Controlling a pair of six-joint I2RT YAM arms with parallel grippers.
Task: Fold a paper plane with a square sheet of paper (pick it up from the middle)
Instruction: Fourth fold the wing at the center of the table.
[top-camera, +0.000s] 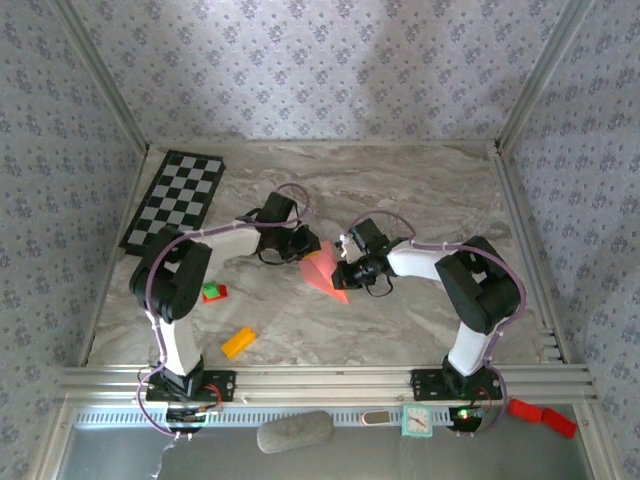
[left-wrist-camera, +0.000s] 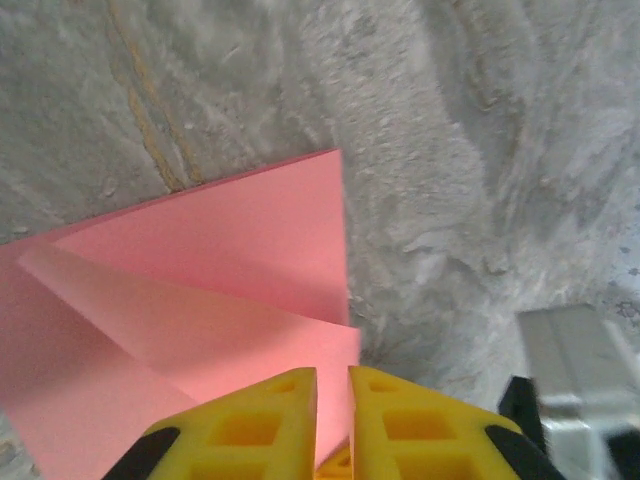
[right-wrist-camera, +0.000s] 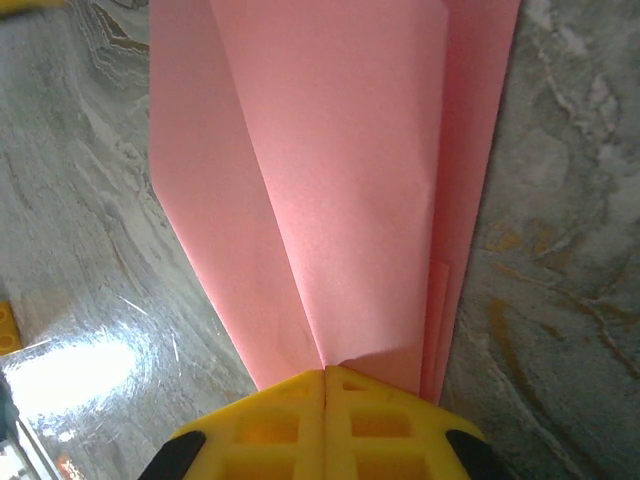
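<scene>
The square sheet of paper (top-camera: 322, 272) is salmon-pink and folded into a narrow tapering shape with creases. It lies at the middle of the marble table (top-camera: 420, 190), between my two grippers. My right gripper (top-camera: 345, 272) is shut on its narrow end, and the folded layers fan out from the closed yellow jaws (right-wrist-camera: 326, 375) over the paper (right-wrist-camera: 340, 150). My left gripper (top-camera: 308, 246) is at the paper's far upper corner. Its yellow fingers (left-wrist-camera: 333, 385) stand a narrow gap apart, with a pink flap of the paper (left-wrist-camera: 200, 290) showing through the gap.
A checkered board (top-camera: 175, 198) lies at the back left. A red-and-green block (top-camera: 214, 292) and an orange block (top-camera: 238, 342) sit near the left arm's base. Patterned walls close in the table on three sides. Part of the right arm (left-wrist-camera: 570, 370) shows beside the left fingers.
</scene>
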